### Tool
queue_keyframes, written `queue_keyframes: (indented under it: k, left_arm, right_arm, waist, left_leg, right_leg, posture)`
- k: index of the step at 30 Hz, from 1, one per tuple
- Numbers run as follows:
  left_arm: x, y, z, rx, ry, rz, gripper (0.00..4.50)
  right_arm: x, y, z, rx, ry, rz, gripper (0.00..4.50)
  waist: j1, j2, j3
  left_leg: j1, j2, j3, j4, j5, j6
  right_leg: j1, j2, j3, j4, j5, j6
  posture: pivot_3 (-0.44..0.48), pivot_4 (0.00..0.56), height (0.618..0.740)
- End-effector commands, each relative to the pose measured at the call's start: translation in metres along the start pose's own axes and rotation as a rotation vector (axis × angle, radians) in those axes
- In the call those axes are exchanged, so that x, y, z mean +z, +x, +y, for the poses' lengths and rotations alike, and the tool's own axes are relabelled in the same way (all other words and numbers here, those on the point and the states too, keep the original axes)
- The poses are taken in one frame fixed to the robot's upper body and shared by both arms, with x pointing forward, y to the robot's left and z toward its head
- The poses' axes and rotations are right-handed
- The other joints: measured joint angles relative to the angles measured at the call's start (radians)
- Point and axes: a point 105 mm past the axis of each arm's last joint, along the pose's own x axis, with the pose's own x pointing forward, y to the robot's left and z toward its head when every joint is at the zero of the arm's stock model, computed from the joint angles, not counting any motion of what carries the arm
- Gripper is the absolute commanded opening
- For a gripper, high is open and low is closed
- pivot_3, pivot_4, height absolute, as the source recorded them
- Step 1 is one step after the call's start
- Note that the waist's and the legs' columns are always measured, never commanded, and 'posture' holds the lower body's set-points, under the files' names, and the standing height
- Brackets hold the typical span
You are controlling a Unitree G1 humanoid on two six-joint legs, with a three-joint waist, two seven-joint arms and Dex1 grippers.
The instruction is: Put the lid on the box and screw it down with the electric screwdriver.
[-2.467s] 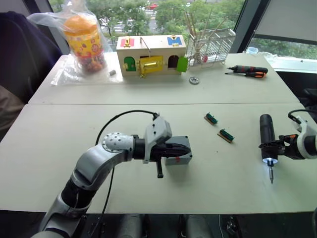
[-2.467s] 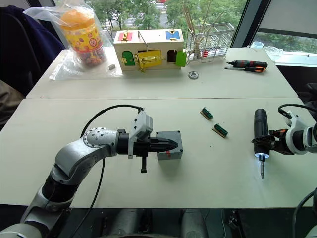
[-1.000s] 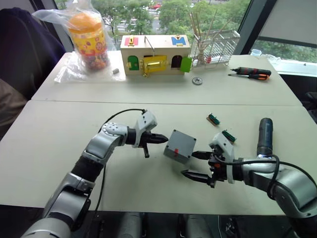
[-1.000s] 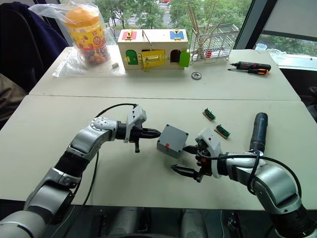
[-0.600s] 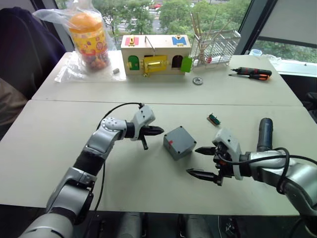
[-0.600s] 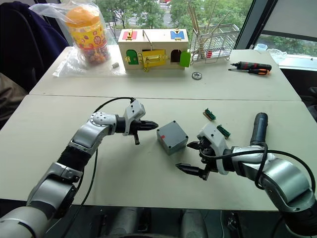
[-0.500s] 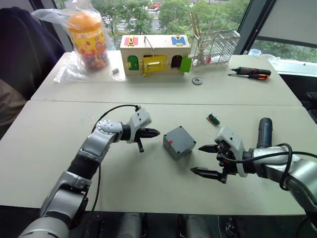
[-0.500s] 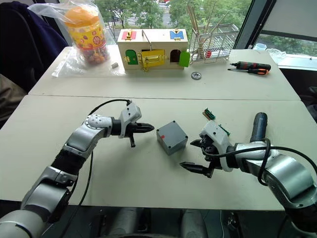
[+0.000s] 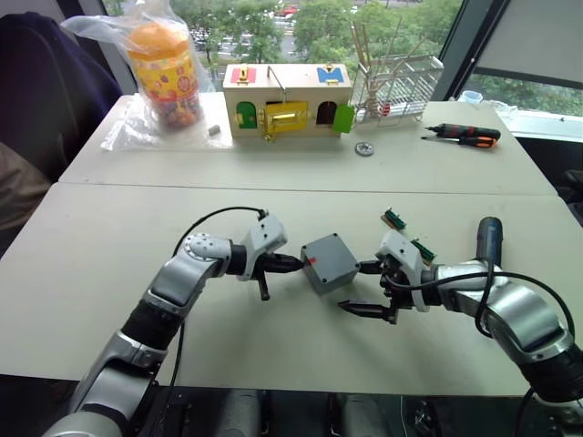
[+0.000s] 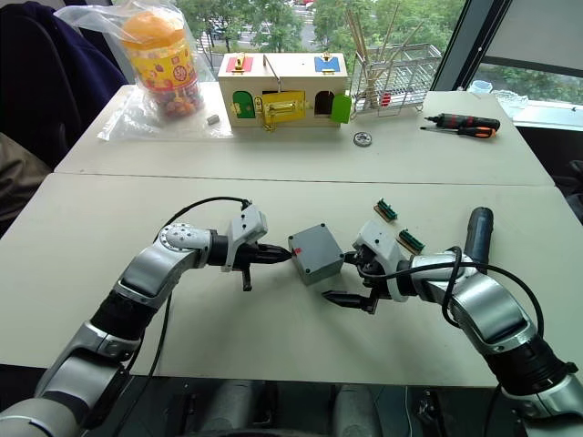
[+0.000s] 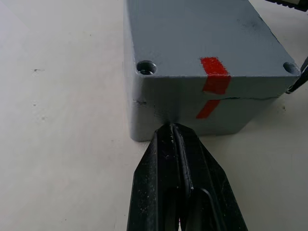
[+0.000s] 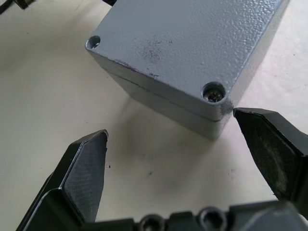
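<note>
The grey box (image 9: 330, 262) stands on the table between my two grippers. The lid (image 11: 207, 33) lies on top of it, with a seam and a red tape mark (image 11: 215, 82) across the join. Screw holes show at the lid's corners (image 12: 213, 91). My left gripper (image 9: 296, 264) is shut, and its tips (image 11: 172, 130) press the box's left wall just below the seam. My right gripper (image 10: 341, 278) is open at the box's right corner. One finger (image 12: 269, 139) is close to that corner; the other (image 12: 84, 163) is off over bare table. The electric screwdriver (image 9: 489, 238) lies behind my right arm.
Two small green connector pieces (image 9: 393, 218) (image 9: 421, 248) lie just behind my right gripper. At the back stand a wooden box with coloured doors (image 9: 287, 100), an orange jar in a plastic bag (image 9: 164, 64) and a wire rack (image 9: 396, 77). A metal ring (image 9: 365, 148) and a black-and-orange hand screwdriver (image 9: 465, 135) lie there too.
My left gripper has moved right until its shut tips touch the box's wall. My right gripper has moved left, up to the box's right corner, still open.
</note>
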Motion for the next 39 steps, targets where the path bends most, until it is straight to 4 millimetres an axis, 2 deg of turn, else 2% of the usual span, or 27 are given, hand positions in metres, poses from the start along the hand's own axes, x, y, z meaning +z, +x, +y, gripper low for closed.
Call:
queue_keyframes:
  k: [1,10,14,16,19,23,26,28,33,36,39]
  left_arm:
    - [0.012,0.001,0.000,-0.003,0.046,-0.027,0.00]
    - [0.010,0.007,-0.001,-0.012,0.046,-0.030,0.00]
    - [0.011,0.003,0.002,0.013,0.053,-0.032,0.00]
    - [0.019,-0.010,0.012,0.085,0.073,-0.060,0.00]
    - [0.032,-0.019,0.018,0.136,0.051,-0.130,0.00]
    - [0.051,-0.033,0.003,0.106,-0.052,-0.263,0.00]
    - [0.066,-0.045,-0.009,0.087,-0.100,-0.320,0.00]
    - [0.073,-0.044,-0.017,0.061,-0.086,-0.319,0.00]
    - [0.085,-0.030,-0.036,-0.016,-0.052,-0.322,0.00]
    - [0.086,-0.023,-0.042,-0.036,-0.050,-0.321,0.00]
    - [0.084,-0.019,-0.045,-0.047,-0.046,-0.310,0.00]
  right_arm:
    - [0.011,0.000,0.014,0.032,-0.022,-0.032,4.48]
    - [0.012,-0.001,0.020,0.013,-0.014,-0.019,4.48]
    - [0.009,-0.013,0.011,-0.057,-0.022,0.013,4.48]
    - [0.008,-0.034,-0.007,-0.196,0.005,0.011,4.48]
    - [0.009,-0.053,-0.024,-0.336,0.042,-0.007,4.48]
    - [0.020,-0.079,-0.042,-0.475,0.150,-0.162,4.48]
    - [0.010,-0.097,-0.070,-0.651,0.210,-0.220,4.48]
    - [0.003,-0.099,-0.084,-0.732,0.238,-0.239,4.48]
    - [-0.015,-0.091,-0.097,-0.792,0.281,-0.248,4.48]
    - [-0.020,-0.087,-0.098,-0.795,0.293,-0.260,3.79]
    - [-0.023,-0.082,-0.095,-0.783,0.305,-0.259,2.66]
  waist:
    - [0.000,0.000,0.000]
    - [0.001,0.000,0.000]
    - [0.002,0.000,0.000]
    - [0.004,0.000,0.000]
    - [0.001,0.000,0.000]
    - [0.000,0.000,0.000]
    - [0.000,0.000,0.000]
    - [0.003,0.000,0.000]
    - [0.000,0.000,0.000]
    - [-0.001,0.000,0.000]
    - [-0.001,0.000,0.000]
  left_leg:
    - [0.000,0.000,0.000,0.000,0.000,0.000]
    - [0.000,0.000,0.000,0.001,0.000,0.000]
    - [0.000,0.000,0.000,0.001,0.000,0.000]
    - [0.000,0.000,0.000,0.001,0.000,0.000]
    - [-0.001,0.000,0.000,0.001,0.000,0.000]
    - [-0.001,0.001,-0.001,0.002,0.000,0.000]
    - [-0.001,0.001,0.000,0.002,0.000,0.000]
    - [-0.001,0.000,-0.001,0.004,0.000,0.000]
    - [-0.001,0.000,-0.001,0.005,0.000,0.000]
    - [0.000,0.000,0.000,0.004,0.000,0.000]
    - [-0.001,0.000,0.000,0.004,0.000,0.000]
  right_leg:
    - [0.000,0.000,0.000,0.000,0.000,0.000]
    - [0.000,0.000,0.000,0.000,0.000,0.000]
    - [0.000,0.000,0.000,0.000,0.000,0.000]
    - [0.000,0.000,0.000,0.000,0.000,0.000]
    - [0.000,-0.001,0.000,0.000,0.000,0.000]
    - [0.000,0.000,0.000,0.001,0.000,0.000]
    - [0.000,0.000,0.000,0.001,0.000,0.000]
    - [0.001,-0.001,0.000,0.001,0.000,0.000]
    - [0.001,0.000,0.000,0.002,0.000,0.000]
    - [0.001,0.000,0.000,0.002,0.000,0.000]
    - [0.001,0.000,0.000,0.002,0.000,0.000]
  posture:
    - [0.000,0.150,0.706]
    - [0.000,0.150,0.706]
    - [0.000,0.150,0.706]
    - [0.000,0.150,0.706]
    - [0.000,0.150,0.706]
    - [0.000,0.150,0.706]
    - [0.000,0.150,0.706]
    - [0.000,0.150,0.706]
    - [0.000,0.150,0.706]
    - [0.000,0.150,0.706]
    - [0.000,0.150,0.706]
